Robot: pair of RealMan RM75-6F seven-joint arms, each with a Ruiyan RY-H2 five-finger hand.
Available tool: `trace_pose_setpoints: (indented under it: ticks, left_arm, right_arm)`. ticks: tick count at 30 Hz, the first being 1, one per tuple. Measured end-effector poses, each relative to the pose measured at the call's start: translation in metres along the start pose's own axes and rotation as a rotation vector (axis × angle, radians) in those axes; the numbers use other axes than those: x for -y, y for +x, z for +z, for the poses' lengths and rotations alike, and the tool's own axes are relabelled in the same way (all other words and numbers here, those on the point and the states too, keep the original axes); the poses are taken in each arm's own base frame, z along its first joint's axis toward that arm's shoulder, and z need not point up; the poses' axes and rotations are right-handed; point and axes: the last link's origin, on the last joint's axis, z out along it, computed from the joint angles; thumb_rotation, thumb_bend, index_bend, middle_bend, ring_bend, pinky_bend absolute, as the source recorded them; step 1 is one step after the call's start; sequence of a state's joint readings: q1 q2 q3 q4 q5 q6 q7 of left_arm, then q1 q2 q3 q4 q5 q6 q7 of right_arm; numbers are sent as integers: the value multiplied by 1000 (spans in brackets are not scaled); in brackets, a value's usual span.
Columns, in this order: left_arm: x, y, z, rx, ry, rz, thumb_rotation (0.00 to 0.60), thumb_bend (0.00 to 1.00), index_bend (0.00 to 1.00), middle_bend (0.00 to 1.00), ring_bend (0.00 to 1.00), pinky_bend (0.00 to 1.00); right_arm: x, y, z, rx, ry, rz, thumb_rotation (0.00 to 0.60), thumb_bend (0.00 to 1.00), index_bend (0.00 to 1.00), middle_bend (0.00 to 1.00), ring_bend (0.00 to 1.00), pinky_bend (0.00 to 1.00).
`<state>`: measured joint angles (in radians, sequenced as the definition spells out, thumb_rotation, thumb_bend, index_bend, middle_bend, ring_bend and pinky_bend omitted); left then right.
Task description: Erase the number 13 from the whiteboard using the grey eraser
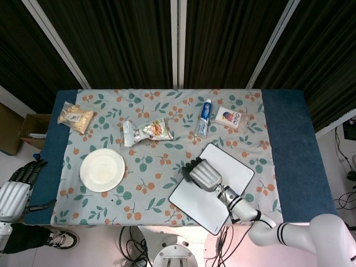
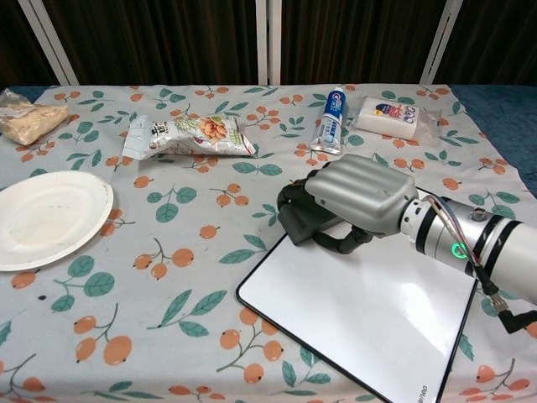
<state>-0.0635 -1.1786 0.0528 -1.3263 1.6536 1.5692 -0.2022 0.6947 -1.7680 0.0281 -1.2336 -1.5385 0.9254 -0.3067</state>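
While gripped, grey eraser sits under right robot hand fingers.

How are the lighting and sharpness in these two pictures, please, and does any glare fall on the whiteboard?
Head view: even overhead light, sharp throughout; the whiteboard reads flat white with no glare, and the floor below is brightly lit. Chest view: also sharp, with soft shadow under the right hand holding the grey eraser; only faint sheen on the board, and no writing is visible except a small brand name at the near corner.

You face dark ribbed wall panels split by white strips, a blue bench under a floral cloth, and pale floor.
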Motion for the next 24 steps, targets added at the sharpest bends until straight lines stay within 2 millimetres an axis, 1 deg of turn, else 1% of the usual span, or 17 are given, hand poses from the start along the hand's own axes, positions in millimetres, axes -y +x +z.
trace_pose_setpoints:
  ticks: [6, 12, 15, 19, 22, 24]
  left_arm:
    - [-1, -1, -1, 0, -2, -1, 438, 60, 95, 93, 79, 188]
    - [-3, -1, -1, 1, -7, 1, 438, 59, 95, 93, 79, 188]
    - [-4, -1, -1, 3, -9, 2, 435, 59, 95, 93, 79, 188]
    - [-4, -2, -1, 4, -9, 2, 437, 59, 95, 93, 79, 188]
    - [-4, -2, -1, 5, -9, 3, 439, 59, 95, 93, 79, 188]
    - [-5, -2, -1, 5, -11, 5, 438, 59, 95, 93, 80, 188]
  right_arm:
    - [5, -1, -24, 13, 46, 0, 600, 463, 882, 686, 538, 611]
    - [-1, -1, -61, 40, 63, -13, 600, 464, 882, 687, 538, 611]
    - [-8, -1, -79, 57, 58, -24, 600, 464, 883, 687, 538, 611]
    - [-22, 1, -103, 70, 34, -44, 600, 464, 883, 687, 537, 611]
    - [-36, 6, -115, 58, -1, -57, 600, 464, 883, 687, 538, 611]
    - [-46, 10, -118, 41, -32, -56, 600, 464, 884, 687, 538, 611]
